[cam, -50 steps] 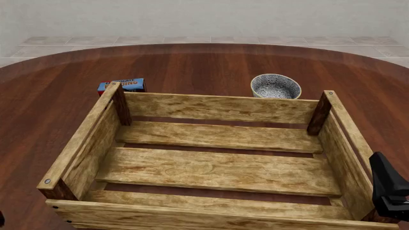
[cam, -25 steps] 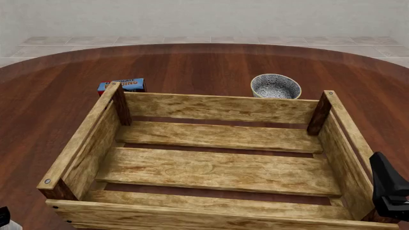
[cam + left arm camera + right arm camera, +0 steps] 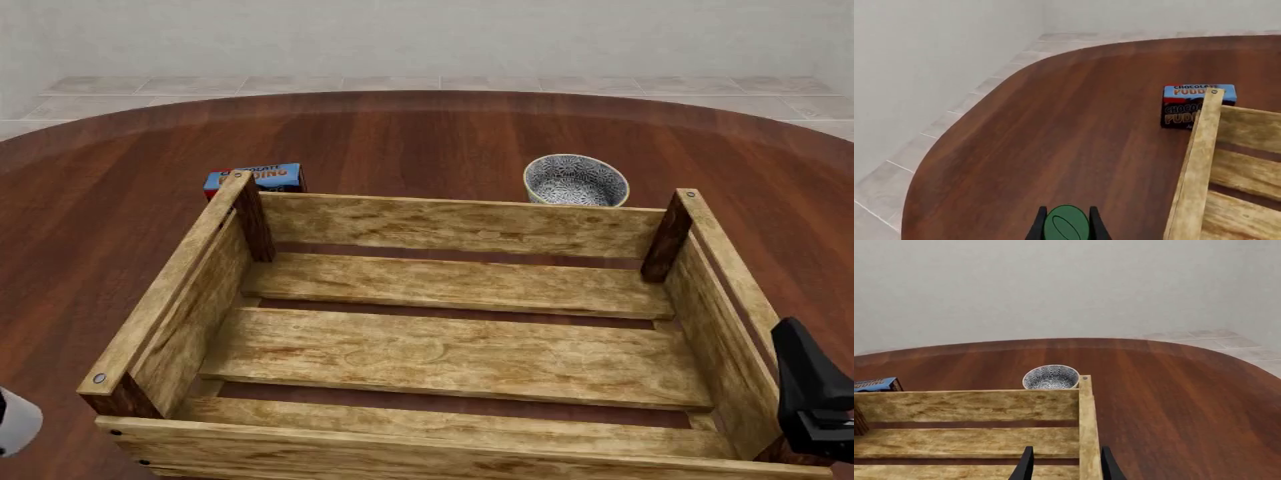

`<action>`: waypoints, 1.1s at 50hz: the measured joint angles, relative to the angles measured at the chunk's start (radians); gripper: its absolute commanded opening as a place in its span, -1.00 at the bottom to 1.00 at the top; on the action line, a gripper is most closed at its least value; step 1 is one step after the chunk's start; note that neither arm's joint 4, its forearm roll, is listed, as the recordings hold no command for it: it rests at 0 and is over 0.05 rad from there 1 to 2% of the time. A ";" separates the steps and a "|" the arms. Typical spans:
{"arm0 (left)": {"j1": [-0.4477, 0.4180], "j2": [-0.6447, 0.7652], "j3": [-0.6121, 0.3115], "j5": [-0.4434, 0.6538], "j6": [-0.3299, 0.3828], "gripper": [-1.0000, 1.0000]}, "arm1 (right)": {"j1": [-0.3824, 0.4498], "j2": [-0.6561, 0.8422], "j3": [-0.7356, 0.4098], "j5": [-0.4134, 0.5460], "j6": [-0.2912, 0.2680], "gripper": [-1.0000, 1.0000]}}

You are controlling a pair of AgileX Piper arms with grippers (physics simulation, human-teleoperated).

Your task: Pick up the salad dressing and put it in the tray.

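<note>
The salad dressing's dark green cap (image 3: 1066, 230) sits between the two black fingers of my left gripper (image 3: 1066, 220), which is shut on it, just outside the tray's left wall. Its whitish body (image 3: 16, 421) shows at the lower left edge of the front view. The tray (image 3: 454, 225) is a large wooden-slat crate with brown corner posts in the middle of the table; nothing lies in it. My right gripper (image 3: 1066, 465) is open, its fingers either side of the tray's right wall (image 3: 1085, 430). It shows as a black shape (image 3: 809, 392) at the front view's lower right.
A flat blue chocolate pudding box (image 3: 256, 178) lies behind the tray's far left corner, also in the left wrist view (image 3: 1197, 102). A small speckled bowl (image 3: 575, 180) stands behind the tray's far wall. The brown table (image 3: 441, 130) is round-edged.
The whitish bottle has come up into the front view's lower left corner, higher than half a second ago. The right arm has not moved.
</note>
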 measured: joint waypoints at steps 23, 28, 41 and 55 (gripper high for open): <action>-0.174 0.088 -0.158 -0.084 0.058 -1.00 | -0.001 -0.005 -0.002 0.005 0.003 1.00; -0.218 0.121 -0.199 -0.105 0.072 -1.00 | -0.002 -0.007 -0.002 0.006 0.003 1.00; -0.351 0.222 -0.321 -0.164 0.129 -1.00 | -0.001 -0.009 -0.003 0.007 0.004 1.00; -0.497 0.340 -0.465 -0.185 0.167 -1.00 | -0.001 -0.011 -0.005 0.010 0.000 1.00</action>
